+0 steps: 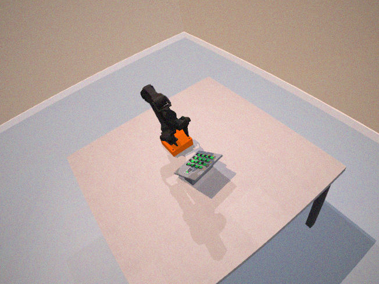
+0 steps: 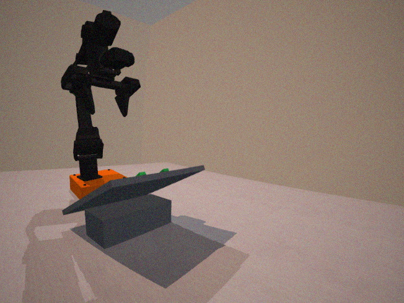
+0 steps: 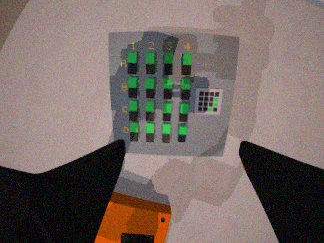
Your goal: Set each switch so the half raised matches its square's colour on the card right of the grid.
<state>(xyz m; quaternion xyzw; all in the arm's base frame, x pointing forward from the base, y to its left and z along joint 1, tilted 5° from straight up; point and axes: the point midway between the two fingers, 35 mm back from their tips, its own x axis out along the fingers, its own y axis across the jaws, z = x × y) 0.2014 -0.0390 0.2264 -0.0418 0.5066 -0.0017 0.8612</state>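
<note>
The tilted grey panel (image 1: 197,171) (image 2: 134,189) (image 3: 207,143) carries a grid of rocker switches (image 1: 199,166) (image 2: 141,173) (image 3: 150,84), each with a green far half and a dark near half. Which halves are raised is too small to tell. The small card (image 1: 188,171) (image 3: 209,101) right of the grid looks mostly dark. Its green squares appear at the last column of the second and third rows and the third column of the nearest row. My gripper (image 1: 182,140) (image 2: 108,114) (image 3: 183,147) is open and empty, high above and back from the panel, touching nothing.
The orange arm base (image 1: 181,143) (image 2: 79,186) (image 3: 135,213) stands just behind the panel's near edge. A dark block (image 2: 127,220) supports the panel on the table (image 1: 268,170) (image 2: 303,242). Shadows of the arm fall across the panel and table.
</note>
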